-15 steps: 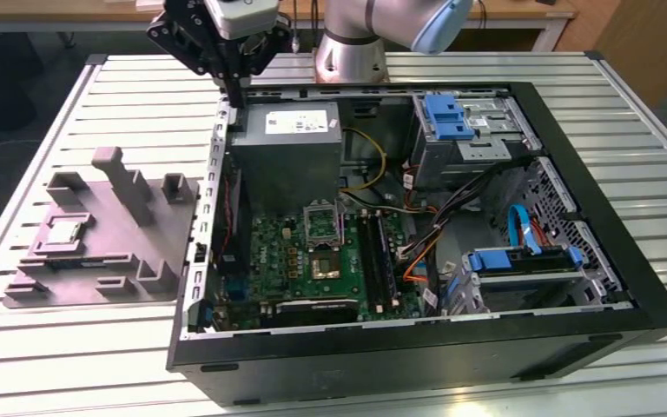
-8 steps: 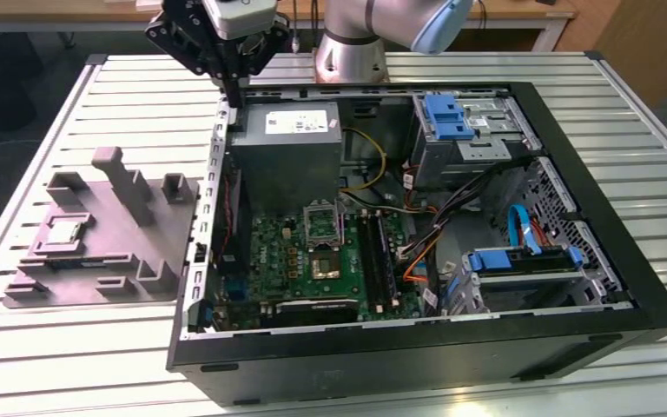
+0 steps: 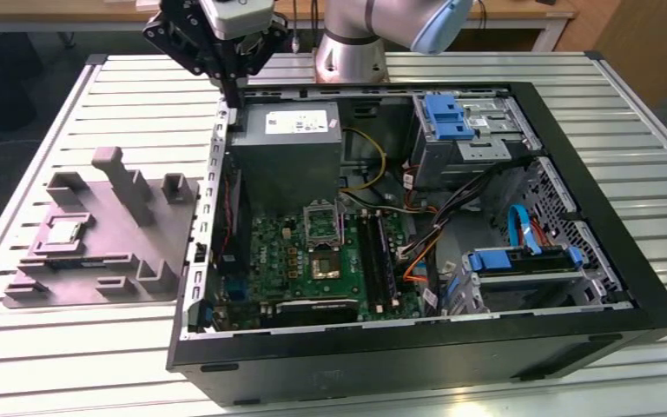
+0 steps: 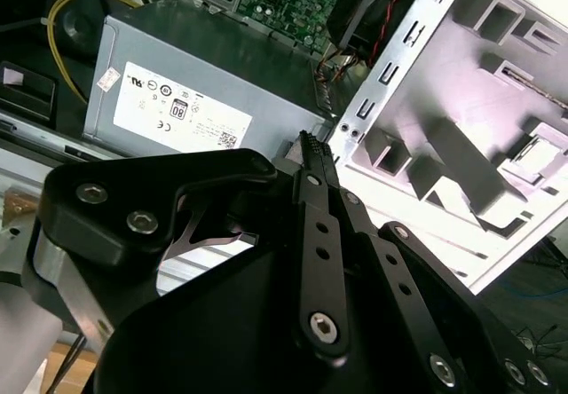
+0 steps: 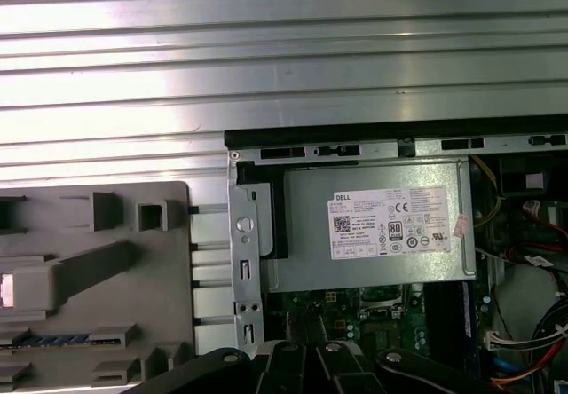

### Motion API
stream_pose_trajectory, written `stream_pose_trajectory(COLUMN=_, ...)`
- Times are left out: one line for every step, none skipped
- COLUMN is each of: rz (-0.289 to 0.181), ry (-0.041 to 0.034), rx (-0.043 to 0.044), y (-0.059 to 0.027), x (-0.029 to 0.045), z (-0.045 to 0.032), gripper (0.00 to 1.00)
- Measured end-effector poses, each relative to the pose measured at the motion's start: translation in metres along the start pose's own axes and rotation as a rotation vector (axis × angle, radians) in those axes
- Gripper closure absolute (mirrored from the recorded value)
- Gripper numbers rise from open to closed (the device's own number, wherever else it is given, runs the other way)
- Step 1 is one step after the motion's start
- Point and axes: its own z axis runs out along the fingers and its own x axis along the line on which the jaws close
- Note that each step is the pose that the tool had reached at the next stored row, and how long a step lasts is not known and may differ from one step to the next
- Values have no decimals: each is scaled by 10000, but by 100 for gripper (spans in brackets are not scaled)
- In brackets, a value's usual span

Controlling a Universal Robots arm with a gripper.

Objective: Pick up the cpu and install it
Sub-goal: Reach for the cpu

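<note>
The cpu [image 3: 65, 231], a small silvery square chip, lies flat in a recess of the grey holder block [image 3: 125, 261] on the exterior view's left, outside the computer case. My gripper [image 3: 232, 85] hangs high over the case's back corner, beside the grey power supply box [image 3: 287, 139], well away from the cpu. In the second wrist view its black fingers [image 4: 312, 159] meet at the tips with nothing between them. The green motherboard [image 3: 299, 261] lies inside the case, and its metal-framed socket [image 3: 326, 261] with a dark centre sits in the middle of it.
The open black case [image 3: 611, 217] takes up most of the slatted metal table [image 3: 102, 365]. Blue drive brackets [image 3: 444, 117], cables and a memory stick [image 3: 374, 252] crowd the case's right part. The holder block [image 5: 98, 279] has raised posts. The arm's base [image 3: 351, 52] stands behind the case.
</note>
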Motion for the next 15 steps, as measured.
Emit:
stream_pose_trajectory(rz=0, ry=0, rx=1, y=0, x=2, z=0, gripper=89)
stream_pose_trajectory(rz=0, ry=0, rx=0, y=0, x=4, z=0, gripper=89)
stream_pose_trajectory(rz=0, ry=0, rx=0, y=-1, x=6, z=0, gripper=89)
stream_pose_trajectory(rz=0, ry=-1, rx=0, y=-1, x=9, z=0, gripper=89)
stream_pose_trajectory(rz=0, ry=0, rx=1, y=-1, x=11, z=0, gripper=89)
stream_pose_trajectory(rz=0, ry=0, rx=0, y=-1, x=13, z=0, gripper=89)
stream_pose_trajectory(rz=0, ry=0, rx=1, y=-1, x=16, z=0, gripper=89)
stream_pose_trajectory(rz=0, ry=0, rx=1, y=-1, x=19, z=0, gripper=89)
stream_pose_trajectory(rz=1, ry=-1, rx=0, y=-2, x=23, z=0, gripper=89)
stream_pose_trajectory(rz=1, ry=0, rx=0, y=-2, x=27, z=0, gripper=89)
stream_pose_trajectory(rz=0, ry=0, rx=0, y=-3, x=32, z=0, gripper=89)
stream_pose_trajectory(rz=0, ry=0, rx=1, y=-3, x=38, z=0, gripper=89)
stream_pose_trajectory(rz=0, ry=0, rx=0, y=-4, x=45, z=0, gripper=89)
stream_pose_trajectory(rz=0, ry=0, rx=0, y=-4, x=54, z=0, gripper=89)
stream_pose_trajectory(rz=0, ry=0, rx=0, y=-5, x=62, z=0, gripper=89)
